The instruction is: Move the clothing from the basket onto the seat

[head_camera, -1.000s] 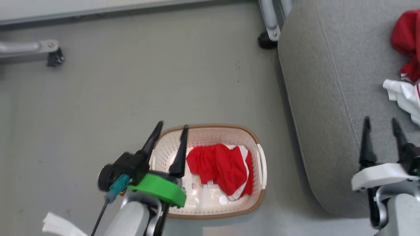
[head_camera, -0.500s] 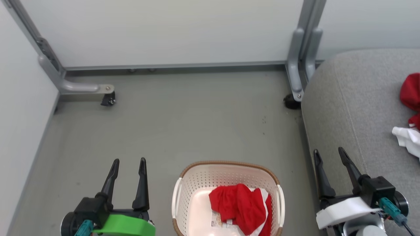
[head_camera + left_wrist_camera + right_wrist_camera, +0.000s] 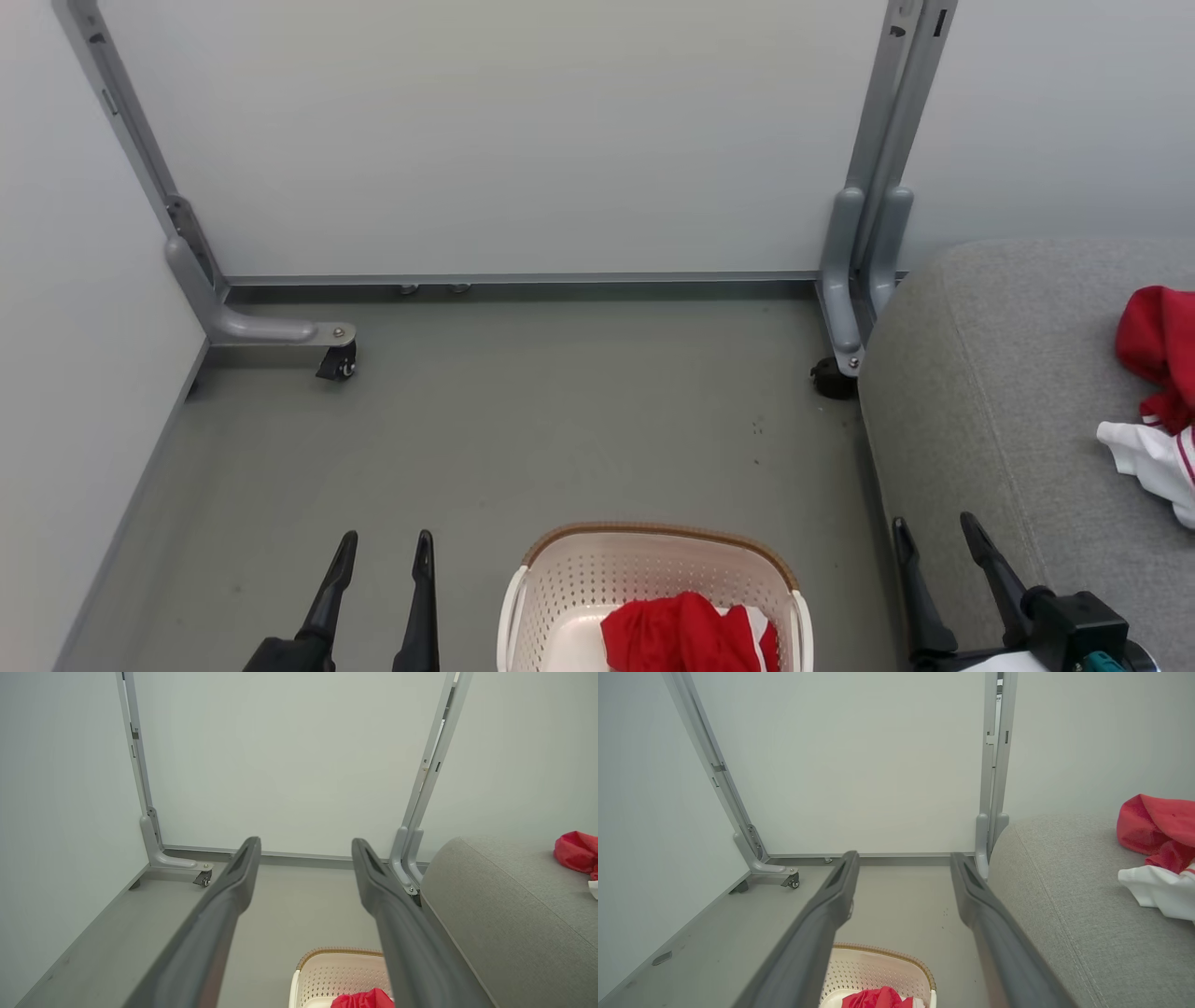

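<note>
L gripper seen lower left, jaws spread wide, nothing held. R gripper seen lower right, jaws likewise apart, empty. One red garment found in basket, bottom centre, on floor. 2nd garment found on seat, far right.

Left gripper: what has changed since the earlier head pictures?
The left gripper has drawn back from above the basket to its left side, open and empty. The head view has tilted up, so the whole picture shifted. One red garment stays in the basket, the other garment on the seat; the right gripper stays open.
</note>
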You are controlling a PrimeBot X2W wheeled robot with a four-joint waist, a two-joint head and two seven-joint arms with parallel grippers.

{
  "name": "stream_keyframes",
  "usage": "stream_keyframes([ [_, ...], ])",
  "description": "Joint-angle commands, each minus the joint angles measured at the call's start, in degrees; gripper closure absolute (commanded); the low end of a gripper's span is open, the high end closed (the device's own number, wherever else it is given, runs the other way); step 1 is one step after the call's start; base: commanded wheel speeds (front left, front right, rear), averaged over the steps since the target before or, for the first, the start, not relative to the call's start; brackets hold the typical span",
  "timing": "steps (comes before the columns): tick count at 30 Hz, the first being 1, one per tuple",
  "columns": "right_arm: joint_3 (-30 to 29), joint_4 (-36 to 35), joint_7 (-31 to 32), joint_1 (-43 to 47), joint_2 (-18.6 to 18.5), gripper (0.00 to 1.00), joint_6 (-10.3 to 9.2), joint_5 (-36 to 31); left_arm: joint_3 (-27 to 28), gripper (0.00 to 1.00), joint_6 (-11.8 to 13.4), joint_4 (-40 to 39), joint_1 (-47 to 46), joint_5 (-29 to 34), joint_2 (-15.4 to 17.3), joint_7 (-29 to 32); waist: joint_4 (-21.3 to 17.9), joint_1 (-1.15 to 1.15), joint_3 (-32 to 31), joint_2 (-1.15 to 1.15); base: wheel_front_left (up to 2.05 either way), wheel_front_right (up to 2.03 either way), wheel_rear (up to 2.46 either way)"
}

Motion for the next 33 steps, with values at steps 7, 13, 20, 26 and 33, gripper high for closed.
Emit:
stream_keyframes([
  [7, 0.6, 0.6, -0.2, 0.2, -0.2, 0.0, -0.04, -0.9, -0.6, 0.0, 0.0, 0.9, 0.8, 0.4, 0.1, 0.0, -1.7, 0.01, -1.0, 0.0, 0.0, 0.0, 0.0],
  [13, 1.0, 0.4, -0.2, -0.5, -0.2, 0.0, -0.04, -1.6, -1.7, 0.0, 0.6, 1.4, -0.6, -0.5, 0.1, 0.0, -2.0, 0.01, -0.6, 0.0, 0.0, 0.0, 0.0],
  [20, 0.4, 0.3, -0.2, -0.8, -0.2, 0.0, -0.04, -2.2, -2.3, 0.0, 0.9, 1.7, -0.9, -0.9, 0.1, 0.0, -2.2, 0.01, 0.1, 0.0, 0.0, 0.0, 0.0],
  [26, 0.2, -0.1, -0.2, -0.9, -0.2, 0.0, -0.04, -2.8, -2.3, 0.0, 0.9, 1.6, -1.5, -1.2, 0.1, 0.0, -2.2, 0.01, 1.1, 0.0, 0.0, 0.0, 0.0],
  [33, 0.3, -0.6, -0.2, -1.5, -0.3, 0.0, -0.04, -3.5, -3.4, 0.0, 1.3, 1.2, -2.9, -2.0, 0.1, 0.0, -1.8, 0.01, 4.0, 0.0, 0.0, 0.0, 0.0],
])
